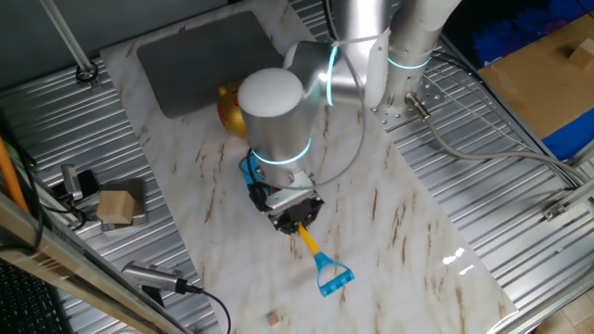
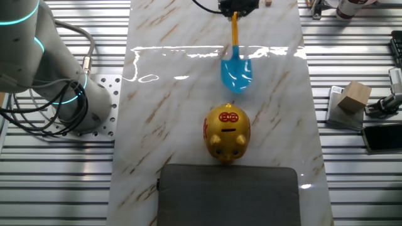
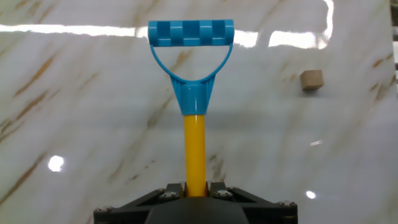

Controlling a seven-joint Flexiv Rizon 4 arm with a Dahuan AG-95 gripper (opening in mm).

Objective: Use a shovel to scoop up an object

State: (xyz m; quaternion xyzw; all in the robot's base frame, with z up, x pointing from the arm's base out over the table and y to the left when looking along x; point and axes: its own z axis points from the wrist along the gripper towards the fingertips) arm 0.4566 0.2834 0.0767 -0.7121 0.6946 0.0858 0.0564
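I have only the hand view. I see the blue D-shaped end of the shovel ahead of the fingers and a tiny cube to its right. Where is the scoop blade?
Observer: The blade is at the other end of the shovel, behind the gripper, which grips the yellow shaft.
Operator: Is something near the blade?
Observer: Yes, a gold pig bank stands just beyond the blade's tip, apart from it.
Operator: Is there any other tan thing I might confuse with the cube?
Observer: A much larger tan block sits off the marble board, on the metal surface at the side.
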